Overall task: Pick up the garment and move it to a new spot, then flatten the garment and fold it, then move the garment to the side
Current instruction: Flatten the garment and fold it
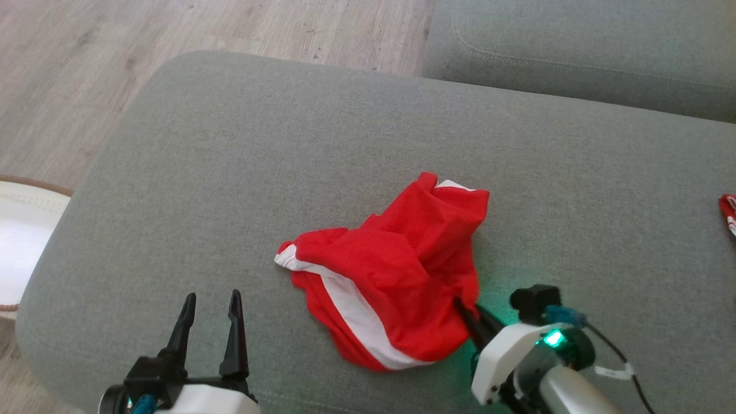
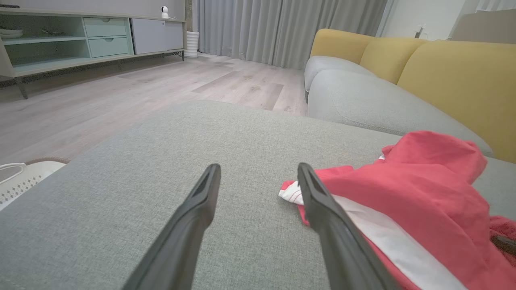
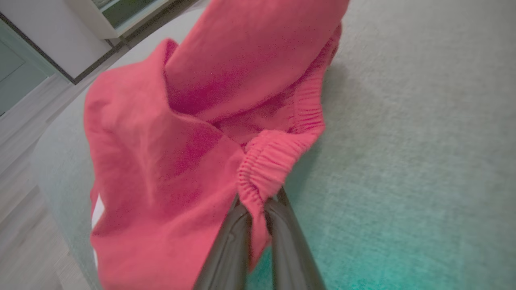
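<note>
Right pincer [image 3: 260, 203]: clamped on the garment [image 1: 397, 270]. Fingers are together, with the red elastic waistband [image 3: 278, 157] pinched between the tips. The grip is on the garment's near-right edge.

Garment: red with a white stripe [image 1: 356, 313], crumpled in a heap on the grey sofa cushion [image 1: 230, 172]. It sits a bit right of centre, toward the near side. Seen from the right wrist, the cloth bunches up and away from the grip point. Green glow from the right wrist falls on the cushion beside the grip.

Left pincer [image 1: 210, 310]: fingers apart, nothing between them. It is at the near left over bare cushion, just left of the garment's white-striped corner. In the left wrist view its right finger overlaps that corner; cannot tell if they touch.

Other stuff:
- small red-and-white item [image 1: 729, 214] at the right edge of the cushion, well apart from the garment
- second grey cushion [image 1: 575, 46] at far right
- wood floor [image 1: 115, 46] at far left
- white basket [image 1: 23, 241] on the floor, left of the cushion
</note>
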Robot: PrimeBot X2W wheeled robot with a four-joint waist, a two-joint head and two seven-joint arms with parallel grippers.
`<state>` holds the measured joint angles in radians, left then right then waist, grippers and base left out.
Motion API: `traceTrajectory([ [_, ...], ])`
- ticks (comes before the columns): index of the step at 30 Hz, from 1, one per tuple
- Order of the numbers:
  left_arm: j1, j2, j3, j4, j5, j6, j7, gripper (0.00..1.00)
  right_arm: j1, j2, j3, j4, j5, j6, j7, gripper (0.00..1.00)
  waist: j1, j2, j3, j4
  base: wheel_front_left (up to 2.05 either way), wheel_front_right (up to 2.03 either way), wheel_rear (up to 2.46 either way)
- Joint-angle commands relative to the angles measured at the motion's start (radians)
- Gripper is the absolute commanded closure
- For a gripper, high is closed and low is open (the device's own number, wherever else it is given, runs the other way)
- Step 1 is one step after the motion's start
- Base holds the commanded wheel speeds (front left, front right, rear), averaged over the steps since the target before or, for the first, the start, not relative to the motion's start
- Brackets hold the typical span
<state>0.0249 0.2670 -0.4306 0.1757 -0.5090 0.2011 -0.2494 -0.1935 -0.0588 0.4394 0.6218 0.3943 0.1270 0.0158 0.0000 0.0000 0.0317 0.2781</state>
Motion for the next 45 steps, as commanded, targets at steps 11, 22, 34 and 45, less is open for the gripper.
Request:
traceTrajectory([
  [11, -0.018, 0.001, 0.043, -0.032, 0.017, -0.007, -0.012, 0.0, -0.06, 0.009, -0.289, -0.076, -0.151, 0.004, -0.085, 1.0, 0.0, 0.0, -0.022, -0.057, 0.0, 0.0, 0.0],
  [22, -0.031, -0.023, 0.044, -0.02, 0.029, -0.028, -0.012, 0.0, 0.078, 0.009, -0.468, -0.174, -0.256, 0.004, -0.05, 1.0, 0.0, 0.0, 0.007, -0.104, 0.0, 0.0, 0.0],
  [34, -0.038, -0.04, 0.031, 0.001, 0.05, -0.053, -0.012, 0.0, 0.115, 0.009, -0.494, -0.28, -0.271, 0.004, -0.115, 0.0, 0.0, 0.0, -0.014, -0.132, 0.0, 0.0, 0.0],
  [45, -0.052, -0.07, -0.117, 0.047, 0.06, -0.156, 0.082, 0.0, 0.179, 0.009, -0.476, -0.431, -0.244, 0.004, -0.114, 0.0, 0.0, 0.0, -0.026, -0.169, 0.0, 0.0, 0.0],
])
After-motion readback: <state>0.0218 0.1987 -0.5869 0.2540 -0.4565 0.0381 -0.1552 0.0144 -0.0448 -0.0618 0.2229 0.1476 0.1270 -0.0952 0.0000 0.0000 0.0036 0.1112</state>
